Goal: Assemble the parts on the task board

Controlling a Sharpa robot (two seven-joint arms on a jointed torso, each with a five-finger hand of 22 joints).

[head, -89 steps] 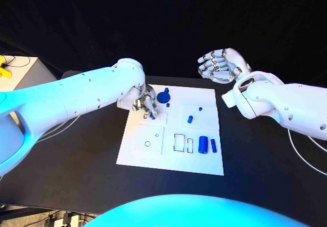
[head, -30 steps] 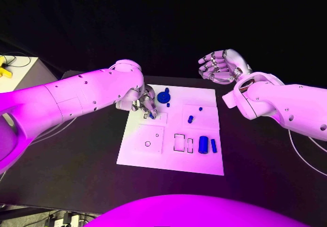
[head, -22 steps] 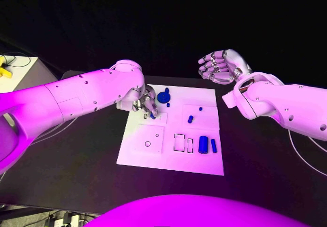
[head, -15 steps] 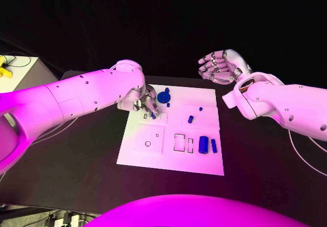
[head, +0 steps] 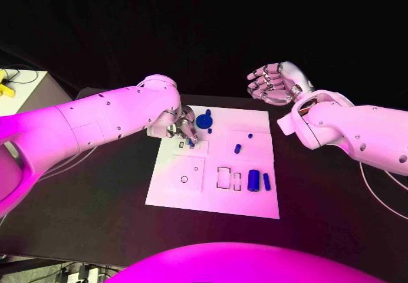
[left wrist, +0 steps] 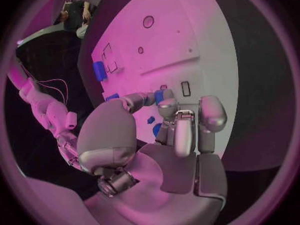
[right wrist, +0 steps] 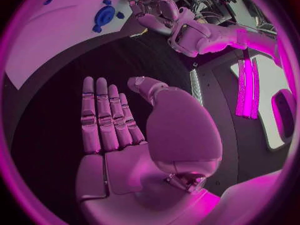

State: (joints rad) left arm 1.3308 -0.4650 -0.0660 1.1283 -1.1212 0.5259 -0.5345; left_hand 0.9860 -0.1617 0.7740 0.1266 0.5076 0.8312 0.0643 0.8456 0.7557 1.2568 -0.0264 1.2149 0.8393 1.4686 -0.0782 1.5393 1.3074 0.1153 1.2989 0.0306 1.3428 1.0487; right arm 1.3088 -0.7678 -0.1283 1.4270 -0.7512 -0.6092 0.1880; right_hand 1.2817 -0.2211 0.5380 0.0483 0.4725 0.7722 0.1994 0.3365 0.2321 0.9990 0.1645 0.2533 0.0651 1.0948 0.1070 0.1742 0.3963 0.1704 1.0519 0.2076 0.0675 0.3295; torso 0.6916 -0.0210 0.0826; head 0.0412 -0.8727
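Judged early in the assembly. Left hand (head: 176, 127) down over the far left part of the task board (head: 191, 197), fingers curled around a small blue part (left wrist: 159, 96) pinched at the fingertips (left wrist: 165, 106), just above a little rectangular slot (left wrist: 186, 88); seating not yet achieved, as far as visible. Just beside that hand, toward the board's middle, a round blue knobbed piece (head: 204, 121) resting on the board, apparently loose. Further out from the left hand, toward the robot: a short blue peg (head: 237, 148) near the board's middle, then a thick blue cylinder (head: 253, 180) and a thinner blue bar (head: 266, 181) lying side by side next to outlined rectangular recesses (head: 223, 177), which look unfilled. Two small round holes (head: 184, 178) also empty. Right hand (head: 273, 82) raised well clear beyond the board's far right corner, above the dark surface (head: 102, 212), fingers straight and together, thumb apart, holding nothing. Most insertions judged left to do: peg, cylinder, bar, knobbed piece, plus the part now in hand.
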